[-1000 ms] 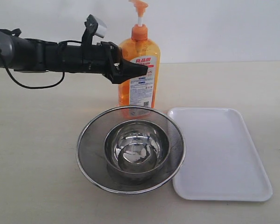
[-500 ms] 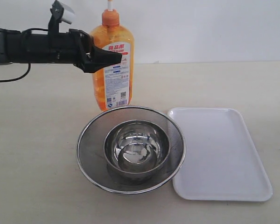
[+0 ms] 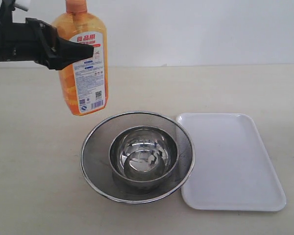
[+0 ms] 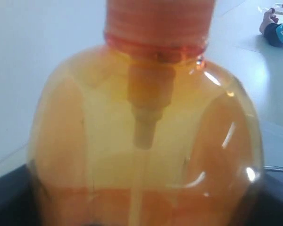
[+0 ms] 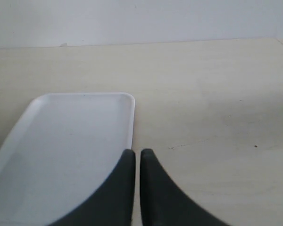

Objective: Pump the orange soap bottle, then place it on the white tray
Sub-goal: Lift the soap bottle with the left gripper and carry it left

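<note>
The orange soap bottle hangs in the air at the upper left, lifted clear of the table and tilted a little, its pump head cut off by the top edge. My left gripper is shut on its upper body, reaching in from the left. In the left wrist view the bottle fills the frame, its orange collar toward the top. The white tray lies flat at the right and holds nothing. My right gripper is shut and holds nothing, short of the tray's near edge; it is out of the exterior view.
A round steel mesh strainer with a steel bowl inside stands at the middle, touching the tray's left rim and just below and right of the bottle's base. The beige table runs to a white wall behind.
My left gripper has carried the bottle up and to the left, off the table. The strainer, bowl and tray have stayed put.
</note>
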You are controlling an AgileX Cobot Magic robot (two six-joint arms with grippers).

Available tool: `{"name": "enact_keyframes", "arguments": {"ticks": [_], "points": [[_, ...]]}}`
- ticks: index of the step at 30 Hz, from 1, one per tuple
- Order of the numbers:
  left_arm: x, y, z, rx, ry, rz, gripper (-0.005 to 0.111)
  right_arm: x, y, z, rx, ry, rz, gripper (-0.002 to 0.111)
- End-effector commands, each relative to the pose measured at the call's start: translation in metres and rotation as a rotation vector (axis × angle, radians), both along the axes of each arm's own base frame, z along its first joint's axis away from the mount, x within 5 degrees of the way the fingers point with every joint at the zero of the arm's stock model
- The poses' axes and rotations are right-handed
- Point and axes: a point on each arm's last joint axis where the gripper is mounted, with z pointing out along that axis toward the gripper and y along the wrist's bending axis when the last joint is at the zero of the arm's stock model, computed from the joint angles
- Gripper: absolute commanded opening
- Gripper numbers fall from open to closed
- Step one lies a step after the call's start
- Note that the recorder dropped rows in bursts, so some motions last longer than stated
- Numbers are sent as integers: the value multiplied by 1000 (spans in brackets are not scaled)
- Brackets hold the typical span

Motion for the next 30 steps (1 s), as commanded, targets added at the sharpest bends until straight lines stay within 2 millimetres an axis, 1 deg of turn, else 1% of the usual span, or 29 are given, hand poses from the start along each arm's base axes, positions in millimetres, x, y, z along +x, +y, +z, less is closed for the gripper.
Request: {"name": "enact_keyframes", "arguments": {"ticks": [1,5,11,13,18,25,28,30], "points": [[-31,8,27,-34,-49,54,5,0,0,1,-4,-10,-5,1],[-59,13,37,1,-55,130,5,0,0,1,-4,-10,-5,1],[-101,15,51,-46,-23,210,5,0,0,1,-4,-10,-5,1],[-111,15,52,-48,-24,222,5,0,0,1,-4,-10,-5,1],[-133,24,50,-49,17,367,5,0,0,1,-4,-10,-5,1],[-164,26,62,-106,-12,416,5,0,0,1,-4,-10,-5,1],[-180,32,58,-110,-7,513,5,0,0,1,-4,-10,-5,1],[-186,32,58,-132,1,524,5,0,0,1,-4,-10,-5,1]]}}
